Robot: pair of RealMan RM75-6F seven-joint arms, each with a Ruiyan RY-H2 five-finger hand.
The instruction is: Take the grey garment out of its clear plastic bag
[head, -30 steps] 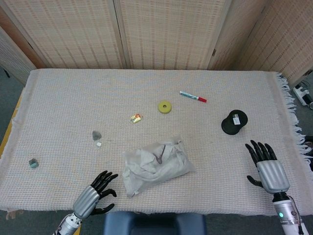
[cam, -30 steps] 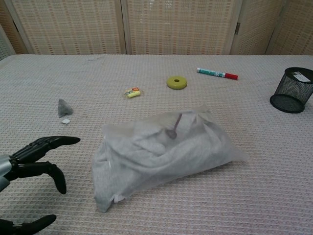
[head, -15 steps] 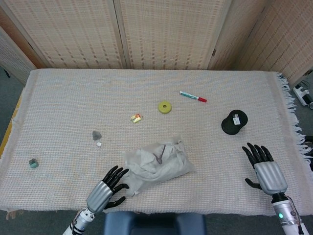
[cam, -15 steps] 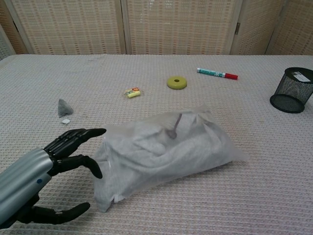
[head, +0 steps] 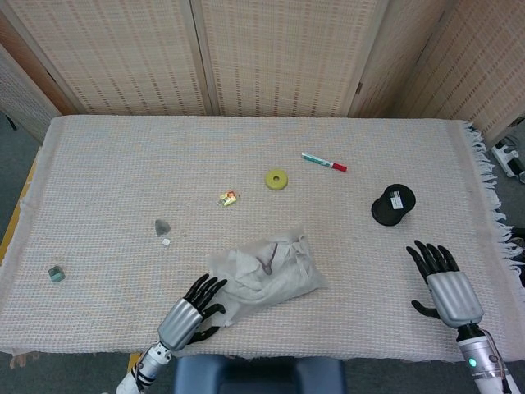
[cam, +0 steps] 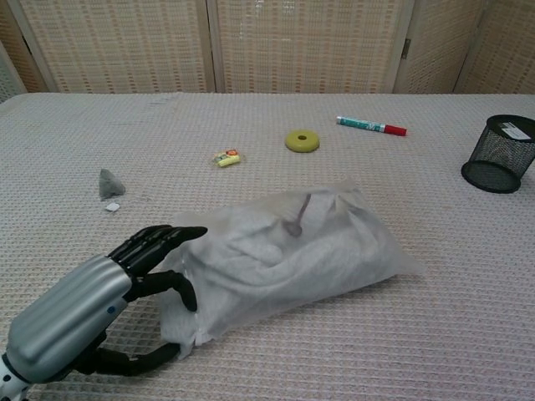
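Observation:
The grey garment lies crumpled inside its clear plastic bag [head: 264,277] [cam: 284,255] near the table's front edge, at the middle. My left hand [head: 189,310] [cam: 100,305] is at the bag's left end, fingers apart and stretched toward it, their tips touching the plastic. Nothing is gripped. My right hand [head: 445,286] hovers open over the cloth far to the right of the bag, palm down; the chest view does not show it.
A black mesh cup [head: 393,204] [cam: 499,153] stands at the right. A green and red marker [head: 323,162], a yellow ring [head: 276,179], a small yellow packet [head: 228,198] and small grey bits [head: 162,227] [head: 56,274] lie scattered on the woven tablecloth [head: 115,164].
My left hand has moved right and forward from the table's front edge until its fingers reach the bag's left end. The right hand has drifted slightly nearer; the bag has not shifted.

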